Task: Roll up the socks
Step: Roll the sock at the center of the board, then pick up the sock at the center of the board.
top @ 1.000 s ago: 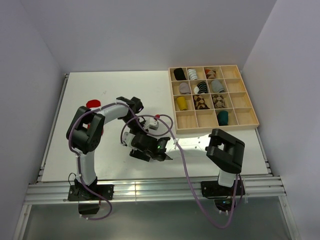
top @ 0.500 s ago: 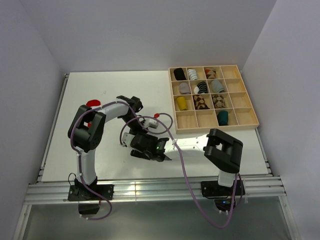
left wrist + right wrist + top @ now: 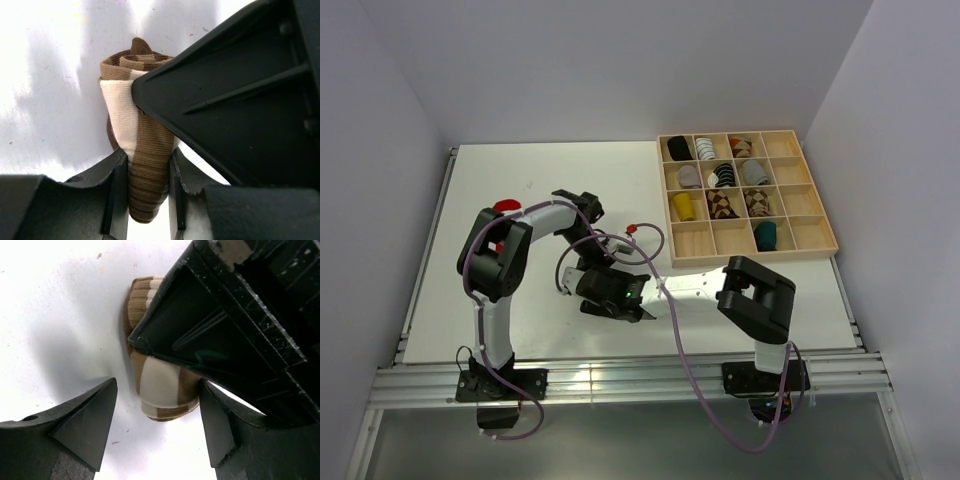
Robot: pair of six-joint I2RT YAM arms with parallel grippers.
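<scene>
White table (image 3: 45, 75) bears the striped sock (image 3: 122, 115), pinched in the left tool (image 3: 146, 175), between the right tool's (image 3: 157, 390) wide-open fingers.

Black-jointed white arms (image 3: 497, 335) trail looping purple cables (image 3: 682, 345).

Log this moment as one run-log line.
left gripper: shut on brown-and-cream striped sock | right gripper: open, straddling that sock | sock state: rolled into a bundle
</scene>
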